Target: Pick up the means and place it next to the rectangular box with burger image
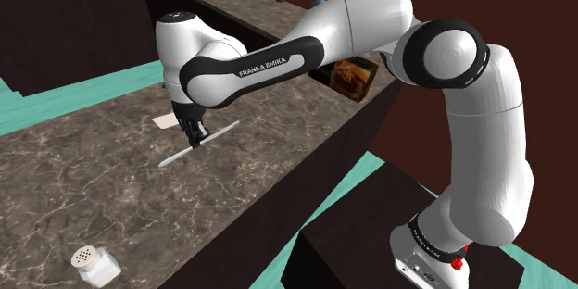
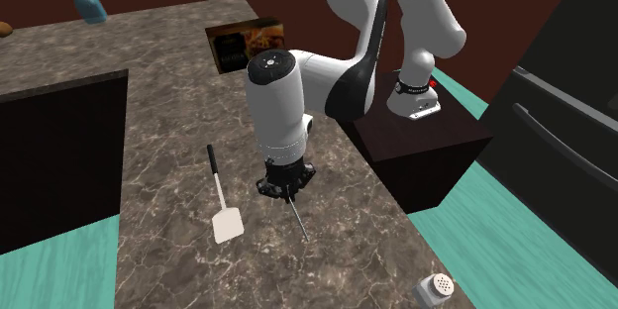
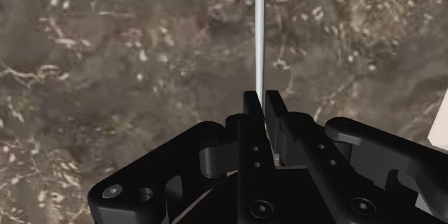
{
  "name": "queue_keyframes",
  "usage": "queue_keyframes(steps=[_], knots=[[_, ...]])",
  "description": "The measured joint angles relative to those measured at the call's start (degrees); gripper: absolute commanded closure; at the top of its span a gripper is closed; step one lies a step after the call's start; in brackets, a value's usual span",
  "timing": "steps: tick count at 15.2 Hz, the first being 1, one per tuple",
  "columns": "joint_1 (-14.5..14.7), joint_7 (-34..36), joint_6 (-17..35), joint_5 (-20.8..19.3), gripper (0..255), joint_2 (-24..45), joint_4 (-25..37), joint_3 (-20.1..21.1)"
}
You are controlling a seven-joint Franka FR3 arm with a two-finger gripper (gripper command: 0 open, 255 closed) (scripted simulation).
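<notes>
black gripper (image 3: 260,102) is pinching a thin white utensil (image 3: 260,36) over the marbled counter (image 2: 168,109), a white spatula (image 2: 218,190) lying just beside it, the burger-picture box (image 2: 248,44) standing well apart beyond the arm, a shaker (image 2: 436,287) sitting near the edge.

The one legible marking was the brand name FRANKA EMIKA. It was printed in dark capitals along the black-framed light panel on the forearm link of the arm (image 1: 370,14), and it was seen in the shoulder view. A dark ring (image 1: 426,237) near the arm's base carried a row of small white characters that were too small to read. The same ring (image 2: 414,85) appeared in the second exterior view, equally unreadable. The box (image 1: 353,76) on the worktop (image 1: 111,162) bore a printed food picture on its face (image 2: 248,45), and any wording there could not be made out.
</notes>
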Motion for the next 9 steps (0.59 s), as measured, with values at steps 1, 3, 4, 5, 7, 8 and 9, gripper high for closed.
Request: queue_keyframes(steps=[1, 3, 4, 5, 7, 8, 9], knots=[[-0.04, -0.08, -0.27, 0.10, 255, -0.14, 0.14, 0.07], [-0.11, -0.20, -1.18, 0.45, 255, -0.70, 0.58, 0.35], [-0.11, -0.37, -1.81, 0.61, 255, -0.86, 1.11, 0.45], [-0.07, -0.43, -2.42, 0.78, 255, -1.08, 1.54, 0.57], [-0.12, -0.70, -3.68, 1.16, 255, -1.59, 2.40, 0.84], [-0.15, -0.75, -4.19, 1.34, 255, -1.89, 2.66, 0.97], [-0.23, -0.88, -4.72, 1.53, 255, -2.17, 2.94, 1.10]])
